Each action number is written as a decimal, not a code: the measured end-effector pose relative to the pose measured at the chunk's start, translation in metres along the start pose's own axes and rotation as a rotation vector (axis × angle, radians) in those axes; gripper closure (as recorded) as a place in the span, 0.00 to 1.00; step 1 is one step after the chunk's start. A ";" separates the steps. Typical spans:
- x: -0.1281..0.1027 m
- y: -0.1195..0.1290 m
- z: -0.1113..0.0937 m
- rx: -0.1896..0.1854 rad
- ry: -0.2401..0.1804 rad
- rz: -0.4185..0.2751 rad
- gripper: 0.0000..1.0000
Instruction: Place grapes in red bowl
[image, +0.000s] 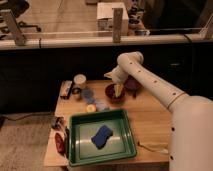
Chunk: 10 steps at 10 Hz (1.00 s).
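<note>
the gripper (117, 90) hangs over the red bowl (114, 93) near the table's (150, 125) back edge — whether it holds anything, i cannot tell. a green tray (102, 137) with a blue sponge (102, 136) sits at the front edge.

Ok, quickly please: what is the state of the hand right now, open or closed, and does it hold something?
Hand: over the red bowl at the back of the table; open, closed or holding something cannot be told.

Lab or office space, wooden table (145, 120), glass partition (60, 22), jaws (117, 91) over red bowl (114, 93)
</note>
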 end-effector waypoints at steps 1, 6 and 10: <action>0.003 0.002 -0.003 -0.001 -0.004 0.000 0.20; 0.006 0.004 -0.008 -0.008 -0.012 -0.006 0.20; 0.006 0.004 -0.008 -0.008 -0.012 -0.005 0.20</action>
